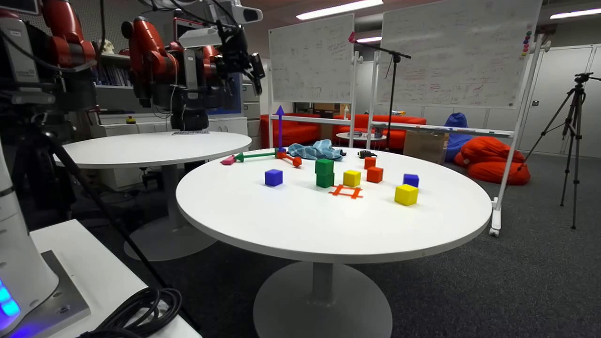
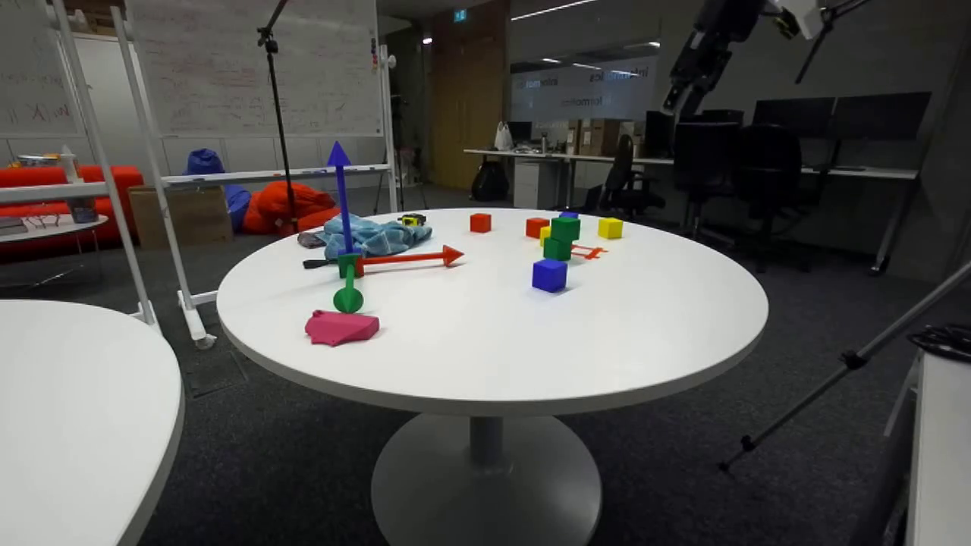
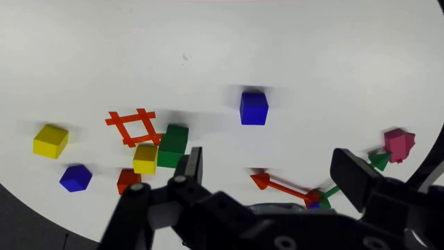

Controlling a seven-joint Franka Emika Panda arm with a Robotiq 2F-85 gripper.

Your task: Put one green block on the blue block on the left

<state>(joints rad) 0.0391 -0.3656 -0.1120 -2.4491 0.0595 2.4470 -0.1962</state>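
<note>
Upper left in an exterior view: I, the gripper (image 1: 257, 79), hung high over the table (image 1: 291, 220). The wrist view showed my fingers (image 3: 350, 175) spread wide, holding nothing. Left: the left blue (image 1: 273, 178) sat on the table, its top bare. I took it as the goal, both exterior views showing it left of the right blue (image 1: 411, 180), though the wrist view showed the reverse; the placing was not yet done. Centre: the top green (image 1: 324, 167) rested on the lower green (image 1: 325, 180), the pair apart from the left blue. With nothing above it, the top green seemed the one to fetch; my approach, grip, lift, carry and release were, by my judgement, all left to do. Right of centre: a yellow (image 1: 351, 178) stood just beside the lower green, where a finger of mine might have found little room; beyond it lay a red (image 1: 374, 175). Far right: a second yellow (image 1: 406, 194) partly hid the right blue, whose top was also bare; neither seemed needed for the task.
</note>
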